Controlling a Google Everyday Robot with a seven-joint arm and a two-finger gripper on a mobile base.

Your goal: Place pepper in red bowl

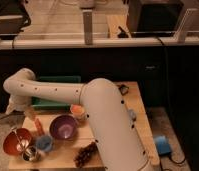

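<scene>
Setting: wooden table (60,155) before a dark wall, with your robot's white arm (93,100) reaching across it toward 9 o'clock.
Gripper: your gripper (29,114) sits above the table's left part, at 1 o'clock from the red bowl (9,142).
Grip: you cannot tell whether it is open, closed or holding anything.
Pepper: the pepper (38,125) is tilted, just at 4 o'clock of the gripper, between the red bowl and the purple bowl (63,127), inside neither.
Nearby: blue cup (44,144) at 6 o'clock of the pepper.

Tbl (61,152): red bowl (16,142), purple bowl (63,127), maybe grapes (85,153); claw (31,116) above left.
</scene>
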